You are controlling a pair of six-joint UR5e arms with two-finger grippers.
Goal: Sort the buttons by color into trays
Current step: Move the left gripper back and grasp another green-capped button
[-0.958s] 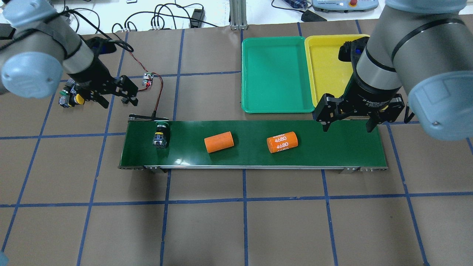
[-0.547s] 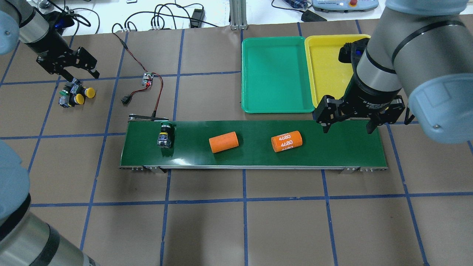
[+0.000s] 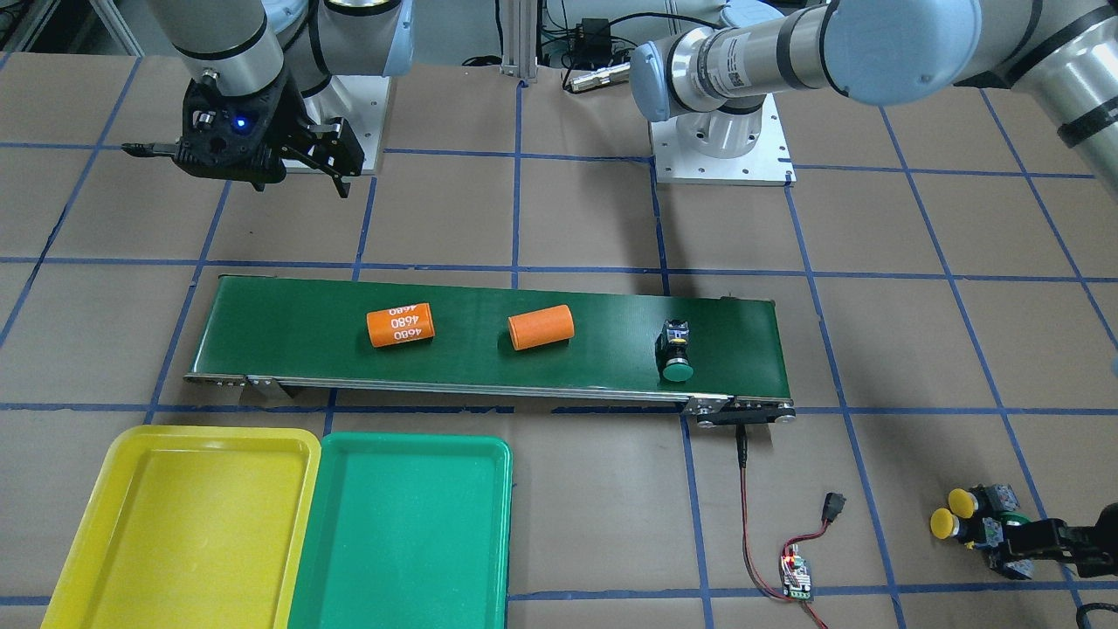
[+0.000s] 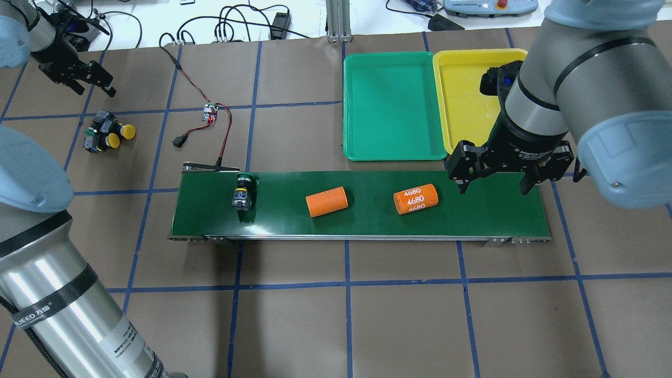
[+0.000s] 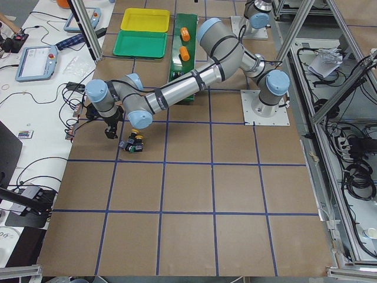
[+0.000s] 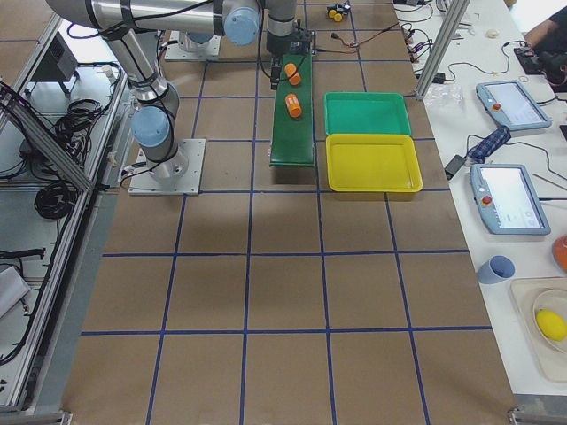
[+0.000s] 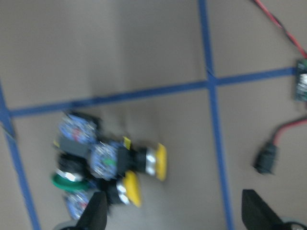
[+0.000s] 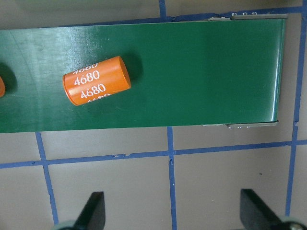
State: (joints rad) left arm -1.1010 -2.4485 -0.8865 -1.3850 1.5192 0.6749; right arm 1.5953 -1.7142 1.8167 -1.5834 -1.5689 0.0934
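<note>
One green-capped button lies on its side on the left part of the belt; it also shows in the front view. Three more buttons, two yellow and one green, sit in a cluster on the table at far left, seen blurred in the left wrist view. My left gripper is open and empty, above the table just beyond that cluster. My right gripper is open and empty over the belt's right end. The green tray and yellow tray lie side by side behind the belt.
The dark-green conveyor belt carries a plain orange cylinder and one marked 4680, the latter left of my right gripper. A small circuit board with red wires lies between the cluster and the belt.
My left gripper has moved from near the belt's left end back and to the left, past the button cluster. The green button and both cylinders have shifted right on the belt.
</note>
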